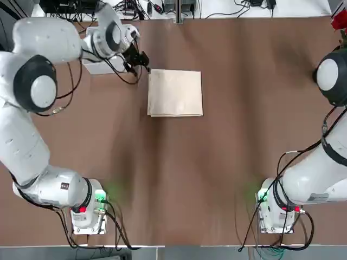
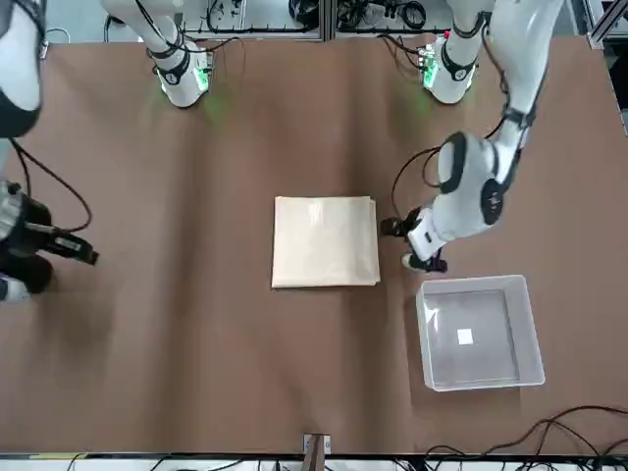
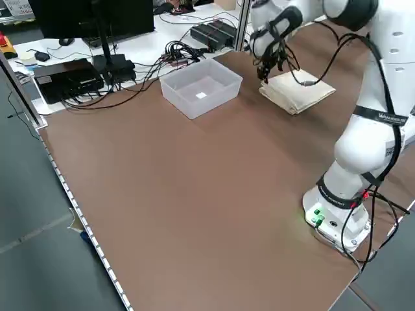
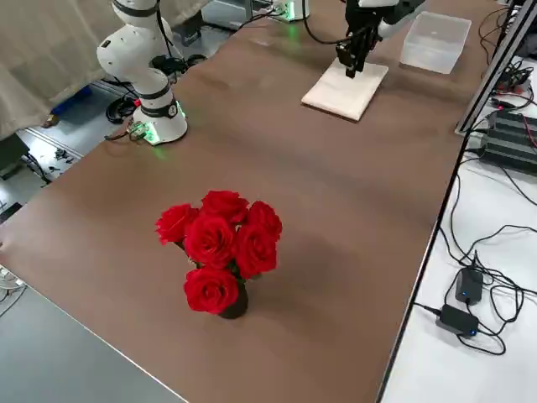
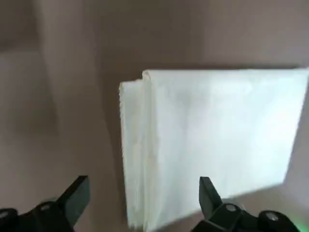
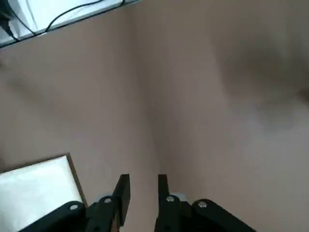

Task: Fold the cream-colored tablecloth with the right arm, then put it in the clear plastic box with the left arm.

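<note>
The cream-colored tablecloth (image 1: 175, 93) lies folded into a flat, layered rectangle in the far middle of the table, also seen in the front view (image 2: 326, 241). My left gripper (image 1: 140, 60) hovers at its far-left corner, on the side toward the clear plastic box (image 2: 478, 332). In the left wrist view this gripper (image 5: 142, 198) is open wide, with the stacked fold edges of the tablecloth (image 5: 207, 140) between and beyond its fingers. The box holds only a small white label. My right gripper (image 2: 71, 245) is off at the table's right side, its fingers (image 6: 121, 191) close together on nothing.
A bunch of red roses (image 4: 220, 248) stands near the table's far right corner. Cables, a power brick and black boxes (image 3: 71, 74) lie on the white surface beyond the far edge. Bare brown tabletop (image 1: 179, 179) stretches between the cloth and the arm bases.
</note>
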You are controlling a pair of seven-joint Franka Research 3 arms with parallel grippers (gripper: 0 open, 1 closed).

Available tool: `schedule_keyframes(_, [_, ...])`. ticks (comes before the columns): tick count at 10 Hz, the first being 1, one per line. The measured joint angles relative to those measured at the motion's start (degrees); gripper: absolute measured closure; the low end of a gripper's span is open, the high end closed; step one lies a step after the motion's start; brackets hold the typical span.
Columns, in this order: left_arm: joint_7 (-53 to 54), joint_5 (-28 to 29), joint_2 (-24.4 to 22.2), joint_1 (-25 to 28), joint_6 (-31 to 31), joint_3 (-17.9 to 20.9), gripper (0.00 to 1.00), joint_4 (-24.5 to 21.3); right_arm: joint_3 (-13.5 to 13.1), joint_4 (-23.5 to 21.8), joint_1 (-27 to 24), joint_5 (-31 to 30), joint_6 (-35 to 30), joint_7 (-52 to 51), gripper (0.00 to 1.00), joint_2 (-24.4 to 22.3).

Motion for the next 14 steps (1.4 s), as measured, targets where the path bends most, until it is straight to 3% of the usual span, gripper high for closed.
schedule_keyframes(2, [0.1,0.0,5.2,0.0,5.7,-0.6,0.0,0.2,0.0,-0.2,-3.1,-0.4,-1.3,-6.2,0.6,-2.8])
schedule_keyframes(6, [0.3,0.0,8.4,-0.1,11.2,-1.7,0.0,1.7,0.2,-5.3,-4.5,-1.5,-2.1,-10.1,0.41,-8.1])
schedule_keyframes(9, [0.3,0.0,11.8,-2.1,16.0,-2.4,0.0,2.6,0.2,-8.9,-5.0,-2.9,-2.0,-12.4,0.01,-11.5])
schedule_keyframes(14, [0.3,0.0,13.0,-2.8,17.6,-2.4,0.0,2.6,0.2,-12.8,-6.8,-3.0,-1.7,-18.3,0.0,-13.8])
